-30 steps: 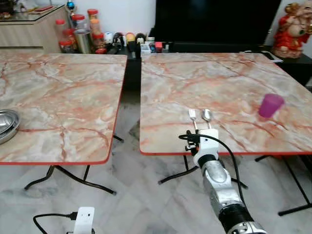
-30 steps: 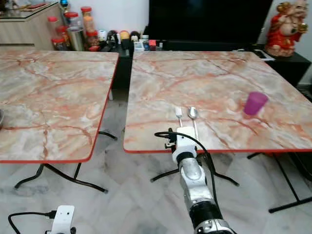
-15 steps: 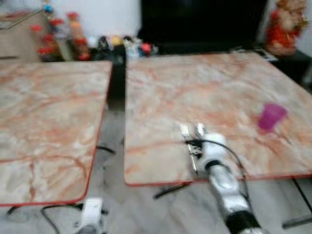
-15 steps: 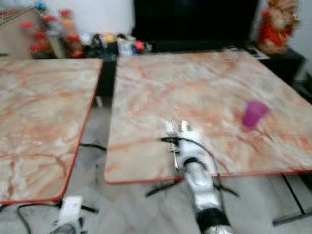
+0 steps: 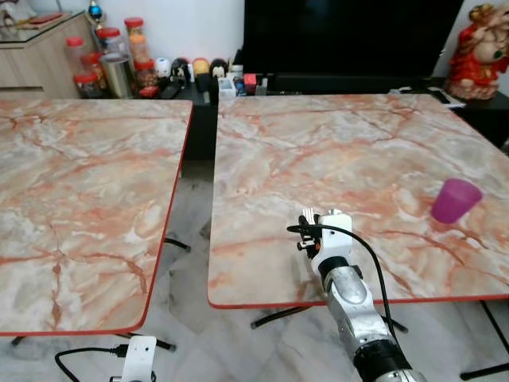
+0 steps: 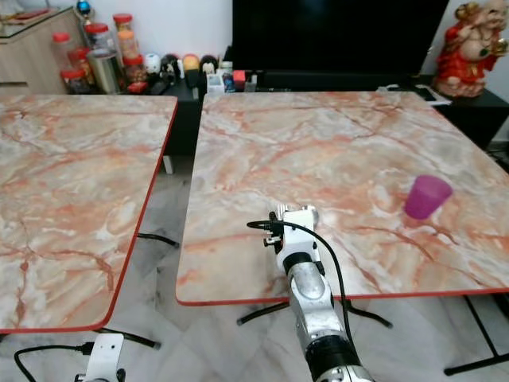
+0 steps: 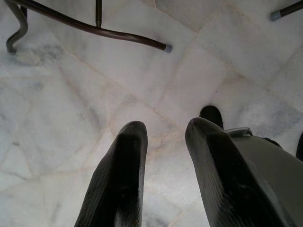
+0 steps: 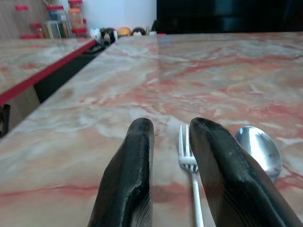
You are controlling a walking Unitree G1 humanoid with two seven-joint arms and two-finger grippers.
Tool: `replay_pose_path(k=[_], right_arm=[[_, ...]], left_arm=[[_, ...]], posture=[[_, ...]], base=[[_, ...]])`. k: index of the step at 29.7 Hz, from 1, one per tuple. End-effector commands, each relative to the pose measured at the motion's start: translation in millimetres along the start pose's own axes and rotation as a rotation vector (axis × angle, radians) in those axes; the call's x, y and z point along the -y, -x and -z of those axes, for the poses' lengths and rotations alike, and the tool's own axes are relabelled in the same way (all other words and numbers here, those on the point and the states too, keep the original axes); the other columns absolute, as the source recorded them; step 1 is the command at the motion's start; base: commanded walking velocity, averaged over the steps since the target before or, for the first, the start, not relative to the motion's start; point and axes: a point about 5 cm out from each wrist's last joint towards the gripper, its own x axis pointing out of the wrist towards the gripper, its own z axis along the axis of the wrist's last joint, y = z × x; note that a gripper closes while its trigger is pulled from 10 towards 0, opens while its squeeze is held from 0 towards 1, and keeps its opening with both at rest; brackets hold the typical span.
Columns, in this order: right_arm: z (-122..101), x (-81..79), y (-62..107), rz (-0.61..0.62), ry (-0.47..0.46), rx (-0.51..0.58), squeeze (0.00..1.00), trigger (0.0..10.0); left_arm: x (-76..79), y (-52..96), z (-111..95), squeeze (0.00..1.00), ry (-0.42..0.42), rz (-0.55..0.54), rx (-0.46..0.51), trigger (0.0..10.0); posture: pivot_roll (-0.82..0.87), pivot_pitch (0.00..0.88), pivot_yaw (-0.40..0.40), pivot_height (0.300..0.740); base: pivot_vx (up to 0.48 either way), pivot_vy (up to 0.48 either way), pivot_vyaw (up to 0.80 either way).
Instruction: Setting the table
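A fork point(image 8: 189, 163) and a spoon point(image 8: 258, 146) lie side by side on the right marble table point(image 5: 350, 151), near its front edge. My right gripper point(image 8: 173, 125) is low over the table with its fingers open. The fork's tines show in the gap between the two fingers, and the spoon's bowl lies just outside one finger point(image 8: 222, 165). In the eye views my right wrist point(image 5: 330, 231) covers most of both utensils. A purple cup point(image 5: 455, 200) stands upright on the same table, far to the right. My left gripper point(image 7: 163, 127) hangs open over the floor.
A second marble table point(image 5: 79, 199) stands to the left across a narrow gap. Jars and bottles point(image 5: 119, 64), a black TV point(image 5: 350, 36) and a red figurine point(image 5: 481, 52) line the back. A white device with a cable point(image 5: 139, 358) is part of my left wrist. Table legs point(image 7: 94, 28) are near my left arm.
The camera has shifted, and the steel bowl on the left table has left the picture. My right wrist has come forward over the fork and spoon, which earlier lay ahead of it.
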Motion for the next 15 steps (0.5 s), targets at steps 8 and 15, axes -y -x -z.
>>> replay_pose_path(k=[8,15], right_arm=[[-2,5.3,-2.6,0.092,-0.023,-0.028,1.00,10.0],[-6,7.6,-12.9,0.090,-0.048,-0.074,0.00,10.0]], left_arm=[[-0.8,-0.2,0,0.00,-0.002,-0.001,-0.006,10.0],[-0.7,-0.3,-1,0.00,-0.004,0.000,-0.004,10.0]], posture=[[-0.07,0.004,-0.023,0.736],[-0.07,0.000,-0.021,0.736]], base=[[0.000,0.000,0.00],[0.000,0.000,0.00]])
